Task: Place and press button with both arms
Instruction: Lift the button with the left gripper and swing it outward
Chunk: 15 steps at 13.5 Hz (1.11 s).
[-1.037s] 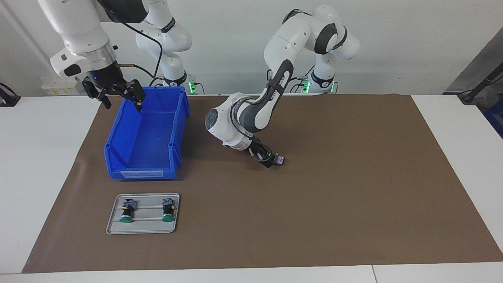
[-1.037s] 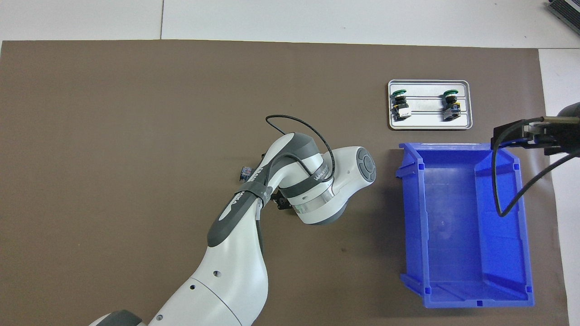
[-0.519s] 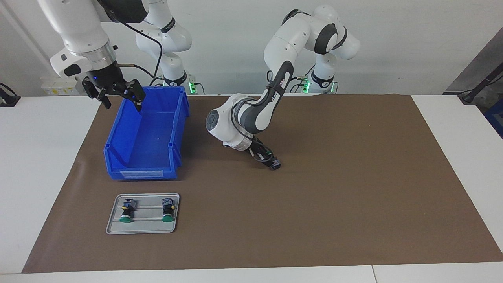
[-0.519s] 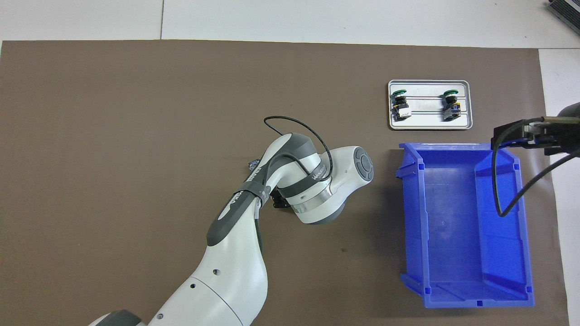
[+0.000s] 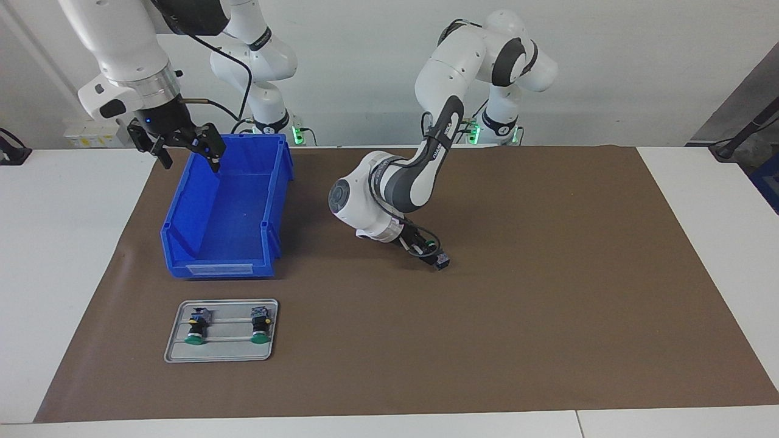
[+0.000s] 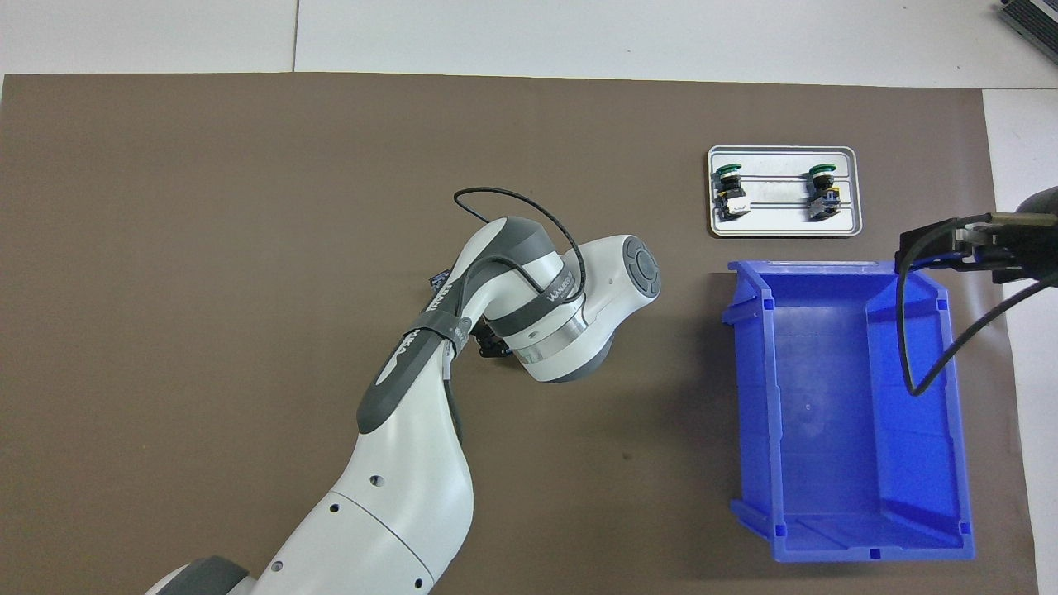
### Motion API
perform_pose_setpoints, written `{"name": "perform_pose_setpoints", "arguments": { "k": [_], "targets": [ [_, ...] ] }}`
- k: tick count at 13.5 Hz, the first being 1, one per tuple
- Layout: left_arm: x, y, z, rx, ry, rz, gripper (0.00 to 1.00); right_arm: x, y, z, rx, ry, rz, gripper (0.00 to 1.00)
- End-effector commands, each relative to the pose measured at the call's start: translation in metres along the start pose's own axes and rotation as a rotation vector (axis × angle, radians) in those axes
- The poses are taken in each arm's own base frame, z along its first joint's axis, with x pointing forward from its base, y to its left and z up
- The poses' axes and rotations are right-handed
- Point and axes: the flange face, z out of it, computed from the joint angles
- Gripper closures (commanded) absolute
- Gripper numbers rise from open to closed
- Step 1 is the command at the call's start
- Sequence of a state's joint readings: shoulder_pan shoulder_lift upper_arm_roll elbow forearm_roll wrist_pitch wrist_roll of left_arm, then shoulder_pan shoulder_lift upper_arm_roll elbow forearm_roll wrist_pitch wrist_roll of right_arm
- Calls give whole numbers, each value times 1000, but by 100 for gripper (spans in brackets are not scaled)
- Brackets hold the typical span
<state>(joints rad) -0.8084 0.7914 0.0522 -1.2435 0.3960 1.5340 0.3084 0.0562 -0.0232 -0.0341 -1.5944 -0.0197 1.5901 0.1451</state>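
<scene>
My left gripper (image 5: 434,255) is shut on a button (image 5: 443,262), whose blue-grey block sticks out past the fingers, low over the brown mat near the table's middle. I cannot tell whether it touches the mat. In the overhead view only the block's tip (image 6: 438,281) shows beside the left arm's wrist. Two more green-capped buttons (image 5: 196,326) (image 5: 260,322) lie on a grey tray (image 5: 225,353). My right gripper (image 5: 182,149) is open and empty, and waits high above the blue bin.
The blue bin (image 5: 275,201) is empty and stands toward the right arm's end; it also shows in the overhead view (image 6: 843,413). The grey tray (image 6: 777,194) lies just farther from the robots than the bin. The brown mat (image 5: 548,304) covers the table's middle.
My left gripper has carried the button a little away from the robots and toward the left arm's end. The right arm has not moved.
</scene>
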Motion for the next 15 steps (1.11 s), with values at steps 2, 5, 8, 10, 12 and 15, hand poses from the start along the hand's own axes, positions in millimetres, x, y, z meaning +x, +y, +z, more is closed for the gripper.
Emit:
{"name": "perform_pose_setpoints", "arguments": {
  "k": [2,5,8,10,12,15],
  "targets": [
    [-16,-38,-14,-104,67,-67,100,0,0,-1,18,-12,-15,0],
    [-47,-77,-24,-206,146,-153,100,0,1,-1,18,-12,-14,0],
    [-71,-114,-28,-334,253,-295,100,0,0,-1,18,-12,-15,0],
    [-98,-142,-41,-426,351,-434,100,0,0,-1,18,-12,-15,0],
    [-126,-173,-33,-565,423,-540,100,0,0,-1,18,-12,-15,0],
    [-174,-215,-3,-761,536,-656,100,0,0,-1,18,-12,-15,0]
  ]
}}
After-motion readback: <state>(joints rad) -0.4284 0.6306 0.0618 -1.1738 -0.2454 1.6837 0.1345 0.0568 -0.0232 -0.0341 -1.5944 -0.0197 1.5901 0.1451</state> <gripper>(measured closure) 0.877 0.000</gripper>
